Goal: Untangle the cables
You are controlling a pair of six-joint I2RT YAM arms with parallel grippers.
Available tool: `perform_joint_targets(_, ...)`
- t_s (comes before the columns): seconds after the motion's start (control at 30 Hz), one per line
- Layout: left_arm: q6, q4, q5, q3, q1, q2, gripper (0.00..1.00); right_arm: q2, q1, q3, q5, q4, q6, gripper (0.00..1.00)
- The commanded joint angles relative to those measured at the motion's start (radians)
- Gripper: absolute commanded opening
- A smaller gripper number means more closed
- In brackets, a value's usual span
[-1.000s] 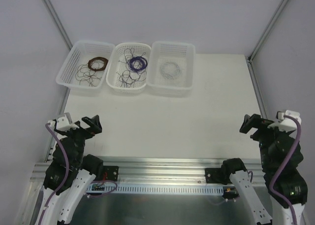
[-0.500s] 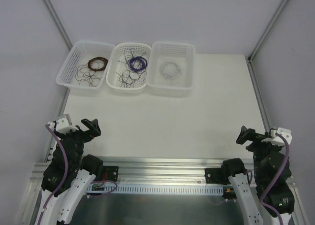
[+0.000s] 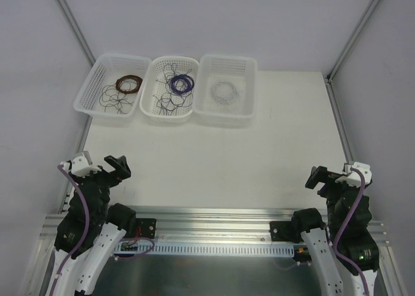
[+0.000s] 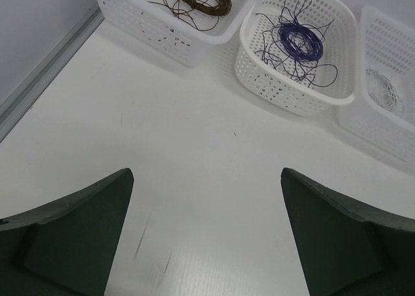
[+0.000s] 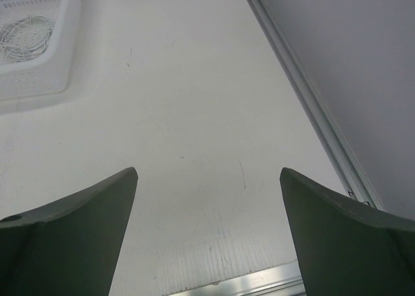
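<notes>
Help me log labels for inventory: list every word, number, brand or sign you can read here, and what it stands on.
None: no view shows readable text.
Left basket, middle basket, right basket: plain white, no label.
Table and rail: no marking to be seen.
Board by the left base: too small to tell whether it bears print.

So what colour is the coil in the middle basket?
The coil is dark purple, clearest in the left wrist view.

Cables (image 3: 163,102) in baskets (image 3: 170,117), table's (image 3: 214,160) far edge
</notes>
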Motion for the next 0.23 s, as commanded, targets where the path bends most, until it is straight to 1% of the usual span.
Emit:
perform_joint_targets(0.0,-0.019,0.001,-0.040,0.014,0.010,-0.167,0.99,-0.085,-0.001,-0.003,-0.007,0.033,0.007,0.97)
perform_joint_targets(0.2,-0.020,0.001,-0.043,0.014,0.010,-0.166,0.99,-0.088,-0.004,-0.003,-0.019,0.037,0.001,0.97)
